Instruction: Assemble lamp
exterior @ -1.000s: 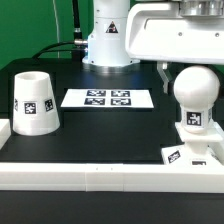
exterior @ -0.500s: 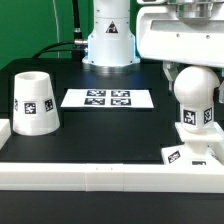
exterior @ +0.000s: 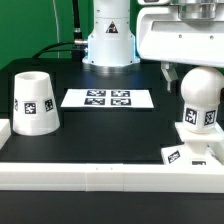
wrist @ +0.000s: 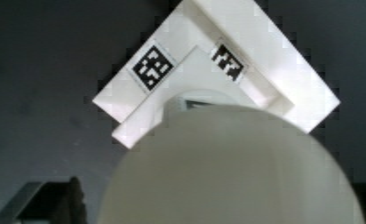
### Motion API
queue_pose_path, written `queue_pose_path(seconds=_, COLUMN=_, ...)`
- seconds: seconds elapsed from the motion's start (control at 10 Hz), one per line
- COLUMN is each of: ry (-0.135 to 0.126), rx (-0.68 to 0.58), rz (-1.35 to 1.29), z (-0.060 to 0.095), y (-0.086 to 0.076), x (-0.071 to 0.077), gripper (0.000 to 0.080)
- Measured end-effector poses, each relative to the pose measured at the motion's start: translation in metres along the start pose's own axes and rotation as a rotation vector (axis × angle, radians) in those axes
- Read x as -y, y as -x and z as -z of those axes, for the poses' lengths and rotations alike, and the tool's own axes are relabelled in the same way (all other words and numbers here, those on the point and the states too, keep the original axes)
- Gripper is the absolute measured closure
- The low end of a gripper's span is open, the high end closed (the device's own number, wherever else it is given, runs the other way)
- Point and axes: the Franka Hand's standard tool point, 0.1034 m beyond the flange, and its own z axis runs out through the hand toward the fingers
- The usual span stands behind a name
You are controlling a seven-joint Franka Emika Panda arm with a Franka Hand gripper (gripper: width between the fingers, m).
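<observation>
The rounded white bulb (exterior: 201,100) stands on the flat square base (exterior: 190,153) at the exterior view's right and carries a tag on its neck. My gripper (exterior: 196,79) comes down from above and is open around the bulb's round top. One dark finger (exterior: 169,73) shows beside the bulb; the other is partly hidden. In the wrist view the bulb (wrist: 206,165) fills the space between the jaws, with the tagged base (wrist: 251,65) beneath it and a finger (wrist: 52,202) at each side. The tapered shade (exterior: 34,102) stands mouth-down, alone, at the exterior view's left.
The marker board (exterior: 109,98) lies flat on the black table between shade and bulb. The arm's white pedestal (exterior: 110,40) stands behind it. A white rail (exterior: 100,176) runs along the table's front edge and sides.
The bulb and my gripper have shifted toward the exterior view's right over the base. The shade and marker board have not moved.
</observation>
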Motion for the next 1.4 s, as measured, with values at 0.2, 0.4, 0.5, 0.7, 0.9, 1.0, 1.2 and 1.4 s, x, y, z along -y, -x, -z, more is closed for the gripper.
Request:
queue_pose_path(seconds=0.2, ry=-0.001, rx=-0.002, rz=0.232, z=0.0001, y=0.0014, x=0.0018, gripper=0.0101)
queue_pose_path(seconds=0.4, ry=-0.004, rx=0.001, rz=0.461, z=0.0, y=0.005, x=0.0048, gripper=0.01)
queue_pose_path(seconds=0.5, ry=-0.003, rx=0.002, rz=0.563, z=-0.0008, y=0.0045, x=0.0029, gripper=0.01)
queue_pose_path(seconds=0.7, ry=-0.002, rx=0.003, rz=0.671, z=-0.0014, y=0.004, x=0.0016, gripper=0.01)
queue_pose_path(seconds=0.9, ry=-0.001, rx=0.003, rz=0.824, z=-0.0016, y=0.0036, x=0.0011, gripper=0.01)
queue_pose_path(seconds=1.0, ry=0.0, rx=0.003, rz=0.887, z=-0.0017, y=0.0034, x=0.0009, gripper=0.01)
queue_pose_path(seconds=1.2, ry=0.009, rx=-0.002, rz=1.102, z=-0.0014, y=0.0012, x=-0.0002, gripper=0.01)
queue_pose_path(seconds=1.4, ry=0.033, rx=-0.011, rz=1.305, z=-0.0002, y=0.001, x=0.0014, gripper=0.01)
